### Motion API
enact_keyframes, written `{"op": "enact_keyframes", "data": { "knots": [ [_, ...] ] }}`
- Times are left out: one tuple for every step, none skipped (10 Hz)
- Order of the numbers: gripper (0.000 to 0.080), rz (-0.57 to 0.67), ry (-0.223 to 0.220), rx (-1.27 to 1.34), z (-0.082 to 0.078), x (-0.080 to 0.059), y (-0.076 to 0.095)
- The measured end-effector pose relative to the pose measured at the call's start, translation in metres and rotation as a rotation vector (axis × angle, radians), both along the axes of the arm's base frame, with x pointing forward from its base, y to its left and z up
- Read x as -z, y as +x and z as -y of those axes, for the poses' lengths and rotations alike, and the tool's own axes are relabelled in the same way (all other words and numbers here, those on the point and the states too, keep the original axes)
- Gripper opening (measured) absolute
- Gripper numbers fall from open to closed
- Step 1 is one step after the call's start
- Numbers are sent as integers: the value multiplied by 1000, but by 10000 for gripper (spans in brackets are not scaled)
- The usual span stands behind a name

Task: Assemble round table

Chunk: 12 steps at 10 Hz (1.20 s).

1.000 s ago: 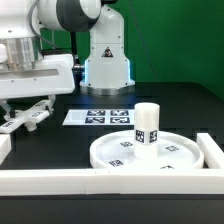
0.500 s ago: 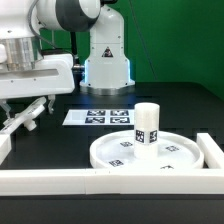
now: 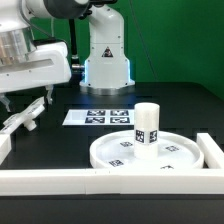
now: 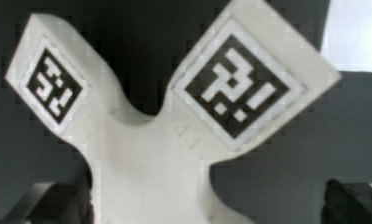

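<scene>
The white round disc (image 3: 110, 158) lies flat at the exterior view's right. The short cylinder leg (image 3: 147, 124) stands upright on it, tag facing front. The cross-shaped base (image 3: 27, 118) is at the exterior view's far left, tilted, right below my gripper (image 3: 25, 100). In the wrist view the base (image 4: 156, 150) fills the picture, two tagged arms spreading from one stem. My gripper (image 4: 204, 205) is open, with one dark finger on each side of that stem. A wide gap shows on one side; the other finger is close to the stem.
The marker board (image 3: 100, 117) lies flat behind the disc. A long white rail (image 3: 100, 180) runs along the front, and another rail (image 3: 212, 150) stands at the exterior view's right. The arm's own pedestal (image 3: 107, 60) is at the back.
The hand has tilted and shifted up. The cross-shaped base has moved only slightly. The disc and leg have not moved.
</scene>
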<state>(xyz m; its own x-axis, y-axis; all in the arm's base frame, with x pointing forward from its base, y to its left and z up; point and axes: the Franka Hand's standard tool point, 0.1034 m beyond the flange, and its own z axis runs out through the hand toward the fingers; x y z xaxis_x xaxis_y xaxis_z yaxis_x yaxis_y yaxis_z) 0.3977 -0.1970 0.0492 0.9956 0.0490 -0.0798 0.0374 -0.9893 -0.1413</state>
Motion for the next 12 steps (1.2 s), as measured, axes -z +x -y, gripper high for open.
{"op": "enact_keyframes", "data": {
  "knots": [
    [649, -1, 1, -1, 0, 0, 0],
    [649, -1, 1, -1, -1, 0, 0],
    [649, -3, 3, -2, -1, 0, 0],
    [649, -26, 49, -20, -3, -1, -3],
    [649, -26, 87, -21, -3, -4, -2],
    [649, -6, 113, -28, -5, -5, -1],
    [649, 2, 121, -34, -6, -6, -1],
    [649, 1, 121, -34, -6, -5, -1],
    [649, 0, 121, -35, -6, -5, -1],
    [649, 0, 121, -35, -6, -5, -1],
    [649, 3, 123, -49, -5, -4, -1],
    [649, 14, 132, -89, 2, -5, 1]
  ]
}}
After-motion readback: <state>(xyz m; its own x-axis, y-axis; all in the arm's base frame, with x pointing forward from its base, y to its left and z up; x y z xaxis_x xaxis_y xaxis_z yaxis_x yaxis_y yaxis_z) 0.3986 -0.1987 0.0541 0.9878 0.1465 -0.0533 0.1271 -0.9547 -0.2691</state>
